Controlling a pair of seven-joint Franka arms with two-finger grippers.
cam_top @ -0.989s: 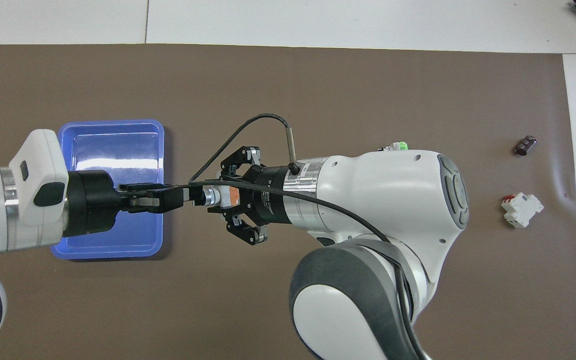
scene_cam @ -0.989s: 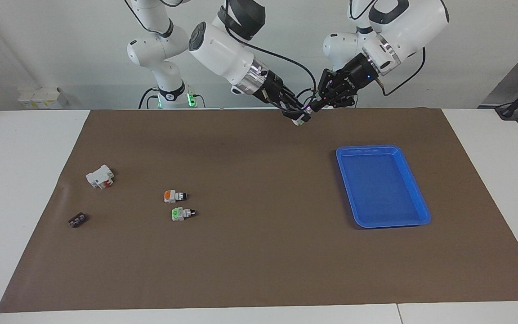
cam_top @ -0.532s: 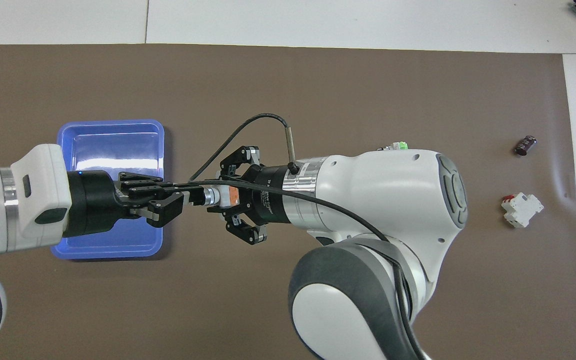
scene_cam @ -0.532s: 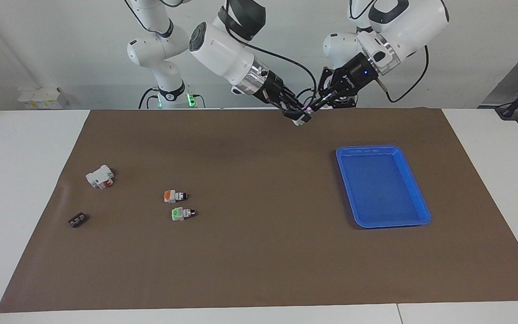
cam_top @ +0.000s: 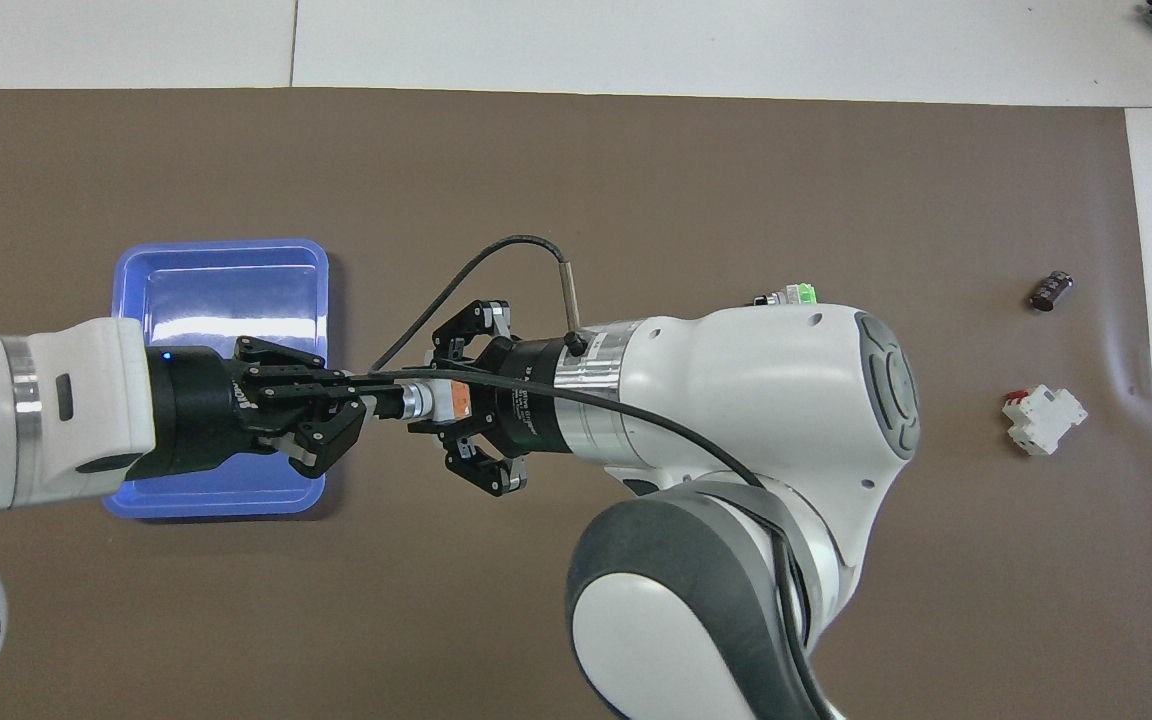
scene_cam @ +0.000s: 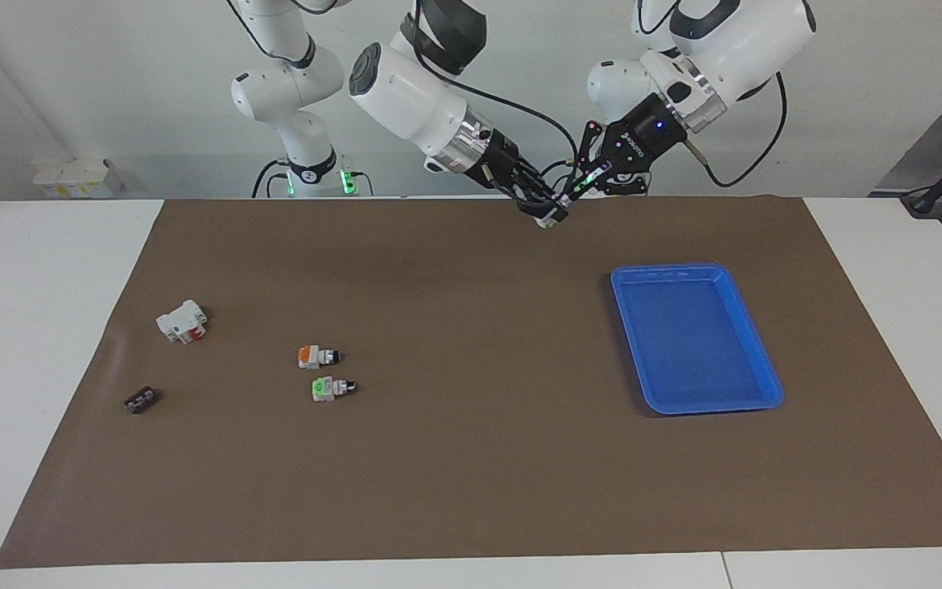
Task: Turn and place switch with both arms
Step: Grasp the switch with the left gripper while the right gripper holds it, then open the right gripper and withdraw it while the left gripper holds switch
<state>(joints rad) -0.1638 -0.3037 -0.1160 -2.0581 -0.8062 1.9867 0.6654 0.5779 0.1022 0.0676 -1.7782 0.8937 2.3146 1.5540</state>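
Both arms meet in the air over the middle of the brown mat. The right pincer is clamped on the orange block end of a selector switch, which lies level between the two arms. The left pincer is closed on the switch's black knob tip, so each arm grips one end of it. In the facing view the two pincers touch tip to tip at the switch, which hangs above the mat and not on it.

The blue tray sits at about 3 o'clock on the mat, toward the left arm's end of the desk, with nothing in it. Toward the right arm's end, at roughly 9 o'clock, a second orange-ended switch lies on the mat. A green-ended switch lies just beside it, slightly farther from the robots. Farther toward that end sits a white and red block. A small dark part lies near it, at around 8 o'clock and farther from the robots.
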